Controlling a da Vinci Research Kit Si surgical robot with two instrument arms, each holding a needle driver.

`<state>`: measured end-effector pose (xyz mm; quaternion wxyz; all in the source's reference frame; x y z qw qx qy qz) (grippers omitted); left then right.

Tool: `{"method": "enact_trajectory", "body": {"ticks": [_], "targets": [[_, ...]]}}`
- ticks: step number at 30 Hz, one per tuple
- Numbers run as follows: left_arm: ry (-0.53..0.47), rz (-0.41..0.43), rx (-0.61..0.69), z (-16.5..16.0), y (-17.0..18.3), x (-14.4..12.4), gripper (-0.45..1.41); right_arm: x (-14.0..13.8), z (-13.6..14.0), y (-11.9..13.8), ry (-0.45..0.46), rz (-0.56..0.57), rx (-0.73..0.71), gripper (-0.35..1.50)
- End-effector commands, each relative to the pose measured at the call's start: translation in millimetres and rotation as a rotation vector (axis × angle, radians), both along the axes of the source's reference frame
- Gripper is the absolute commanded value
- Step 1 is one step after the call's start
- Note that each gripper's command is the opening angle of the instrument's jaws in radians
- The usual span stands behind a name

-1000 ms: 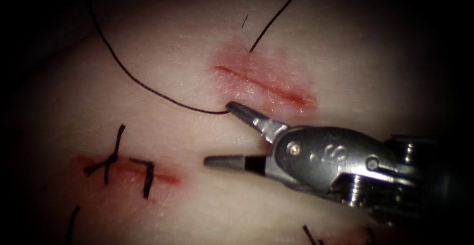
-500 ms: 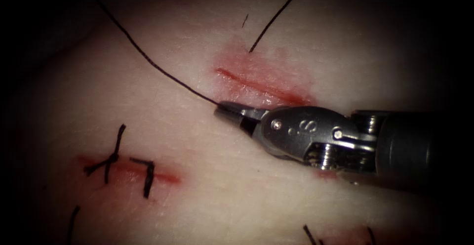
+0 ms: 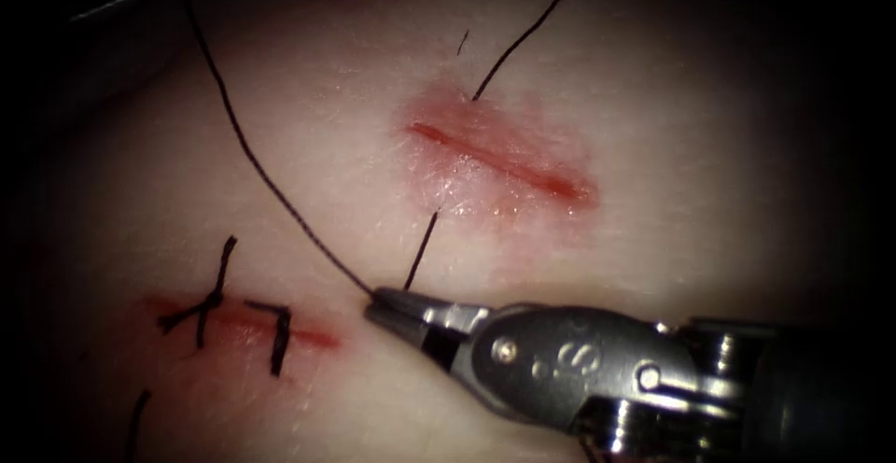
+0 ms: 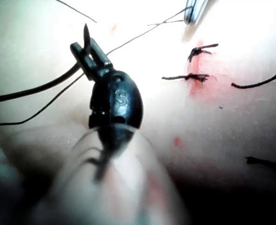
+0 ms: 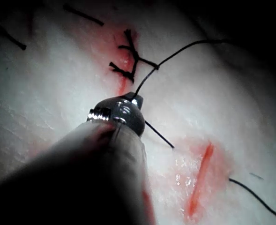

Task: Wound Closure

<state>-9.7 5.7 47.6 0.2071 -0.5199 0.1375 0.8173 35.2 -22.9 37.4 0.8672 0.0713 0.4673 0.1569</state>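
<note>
Endoscope view: the right tool (image 3: 385, 306) lies below the open cut (image 3: 499, 160), its jaws closed on the thread (image 3: 245, 146). From the jaws, one strand runs up and left across the tissue (image 3: 653, 99); a short strand rises to a puncture just below the cut's left end. Compared with a second ago, the tool has closed on the thread and drawn it down, away from the cut. In the left wrist view, the left tool (image 4: 87, 48) holds the needle (image 4: 86, 34) near its tip, clear of the tissue. To pull well, keep tension steady and in line with the exit puncture, to avoid tearing the tissue.
</note>
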Motion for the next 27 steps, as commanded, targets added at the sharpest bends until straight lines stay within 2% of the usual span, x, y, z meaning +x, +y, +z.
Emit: {"method": "enact_trajectory", "body": {"ticks": [1, 4, 7, 8, 10, 11, 12, 15, 18, 24, 26, 27], "targets": [[0.000, 0.002, 0.001, 0.6, -0.1, -0.5, -0.45, 1.9, -1.0, -0.7, 0.007, -0.015, 0.004, -0.35], [0.003, 0.006, 0.004, 0.6, -0.1, -0.5, -0.45, 4.0, -3.5, -2.6, 0.039, -0.058, 0.025, -0.35], [0.005, 0.007, 0.005, 0.6, -0.2, -0.5, -0.45, 5.1, -4.1, -2.9, 0.066, -0.068, 0.031, -0.35], [0.005, 0.007, 0.005, 0.6, -0.2, -0.5, -0.45, 5.3, -4.1, -2.7, 0.068, -0.062, 0.029, -0.25], [0.007, 0.009, 0.006, 0.6, -0.2, -0.5, -0.45, 5.4, -3.7, -1.9, 0.098, -0.032, 0.015, 0.56], [0.007, 0.009, 0.006, 0.6, -0.2, -0.5, -0.45, 5.2, -3.4, -1.5, 0.113, -0.019, 0.009, 0.83], [0.006, 0.010, 0.005, 0.7, -0.2, -0.5, -0.45, 5.0, -3.2, -1.0, 0.128, -0.010, 0.005, 1.01], [0.009, 0.014, 0.007, 0.8, -0.2, -0.4, -0.45, 3.2, -2.8, 1.1, 0.138, 0.051, -0.017, 1.35], [0.011, 0.016, 0.007, 0.9, -0.2, -0.4, -0.45, 1.5, -3.4, 2.2, 0.146, 0.083, -0.021, 1.38], [0.012, 0.020, 0.008, 1.1, -0.1, -0.2, -0.45, -1.7, -4.9, 3.1, 0.133, 0.089, -0.054, 1.26], [0.011, 0.021, 0.007, 1.2, -0.1, -0.1, -0.45, -2.4, -4.3, 3.6, 0.098, 0.080, -0.089, 1.16], [0.012, 0.020, 0.006, 1.2, -0.2, -0.2, -0.45, -2.5, -3.0, 4.1, 0.098, 0.060, -0.088, 1.15]]}}
